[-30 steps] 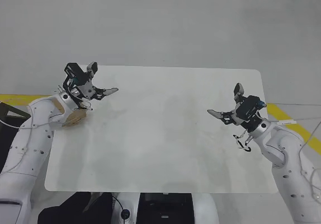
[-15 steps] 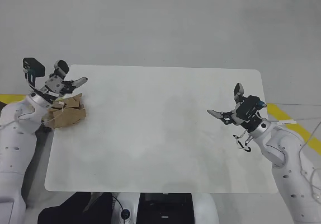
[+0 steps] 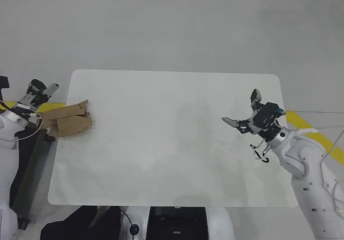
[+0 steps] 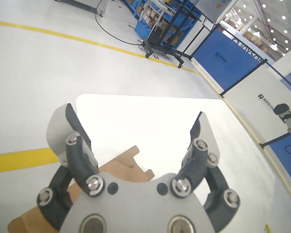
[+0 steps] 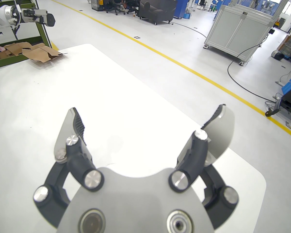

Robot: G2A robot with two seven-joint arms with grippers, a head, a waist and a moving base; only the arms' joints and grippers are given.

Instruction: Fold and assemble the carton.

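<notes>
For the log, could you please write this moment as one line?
carton: unassembled, ungripped | left gripper: open, empty | right gripper: open, empty

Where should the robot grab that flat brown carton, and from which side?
Probably the part of the carton that sticks out past the left edge of the table. It lies flat, so nothing can slip under the rest. There the open left gripper, nearby, could pinch top and bottom, coming in from the left.

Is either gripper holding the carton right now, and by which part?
Nothing is held. The left gripper and right gripper are both open and empty. The unassembled carton lies at the table's edge on the robot's left side.
</notes>
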